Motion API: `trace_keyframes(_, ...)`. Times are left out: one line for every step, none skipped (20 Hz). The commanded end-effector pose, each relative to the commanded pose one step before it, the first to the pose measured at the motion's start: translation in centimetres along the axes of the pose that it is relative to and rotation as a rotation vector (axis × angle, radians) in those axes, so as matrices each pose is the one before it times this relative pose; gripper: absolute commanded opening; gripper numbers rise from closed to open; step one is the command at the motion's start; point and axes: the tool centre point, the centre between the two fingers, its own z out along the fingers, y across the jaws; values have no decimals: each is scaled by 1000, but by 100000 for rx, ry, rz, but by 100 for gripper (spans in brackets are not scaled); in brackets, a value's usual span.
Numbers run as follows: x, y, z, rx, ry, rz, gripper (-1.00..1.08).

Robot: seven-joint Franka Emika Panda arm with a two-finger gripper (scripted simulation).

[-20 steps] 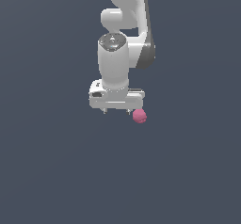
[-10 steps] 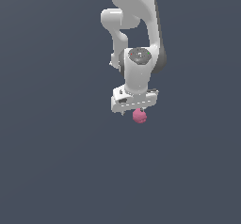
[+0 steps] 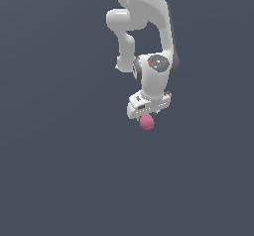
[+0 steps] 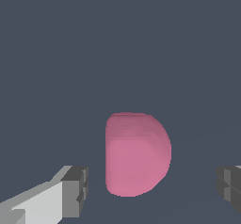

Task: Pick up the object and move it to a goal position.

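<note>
The object is a small pink lumpy ball (image 3: 147,122) lying on the dark grey floor, directly under the white arm's hand. My gripper (image 3: 145,116) hovers over it in the exterior view, where the hand hides the fingers. In the wrist view the pink ball (image 4: 136,154) sits between the two dark finger pads (image 4: 75,191), with a clear gap on each side, so the gripper (image 4: 153,188) stands open around it and touches nothing.
A uniform dark grey floor (image 3: 59,170) fills both views. Above the ball rises the white arm (image 3: 144,27).
The hand has shifted toward the exterior view's right and turned, coming from beside the ball to directly over it. The ball has stayed where it was.
</note>
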Motion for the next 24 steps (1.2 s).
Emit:
trace_keyframes(11,56,5,-32,64,81,100)
trace_keyframes(-6,5,103,0,0,0,100)
trace_keyframes(-11,8,172,0,0,0,100)
trace_keyframes(-4,-43,239,0,1,-98,100)
trace_keyframes(-20,13,307,0,0,0,100)
trace_keyframes(-14,-38,372,1,1,-98,100)
trace_keyframes(-23,-20,437,1,1,-69,100)
trace_keyframes(-27,-17,499,2,1,-69,100)
trace_keyframes(-26,-30,554,2,1,-98,100)
trace_keyframes(-24,-15,522,1,1,-69,100)
trace_keyframes(-14,-17,458,-1,1,-69,100)
trace_keyframes(-4,-18,394,-3,0,-69,100)
trace_keyframes(-2,19,329,0,0,0,100)
trace_keyframes(15,-21,261,-11,-1,-68,100)
trace_keyframes(13,15,196,0,0,0,100)
trace_keyframes(23,-25,134,-23,-2,-65,100)
trace_keyframes(12,8,78,0,0,0,100)
trace_keyframes(5,3,25,0,0,0,100)
trace_keyframes(0,0,0,0,0,0,-100)
trace_keyframes(0,0,0,0,0,0,-100)
trace_keyframes(0,0,0,0,0,0,-100)
trace_keyframes(0,0,0,0,0,0,-100)
trace_keyframes(0,0,0,0,0,0,-100)
trace_keyframes(0,0,0,0,0,0,-100)
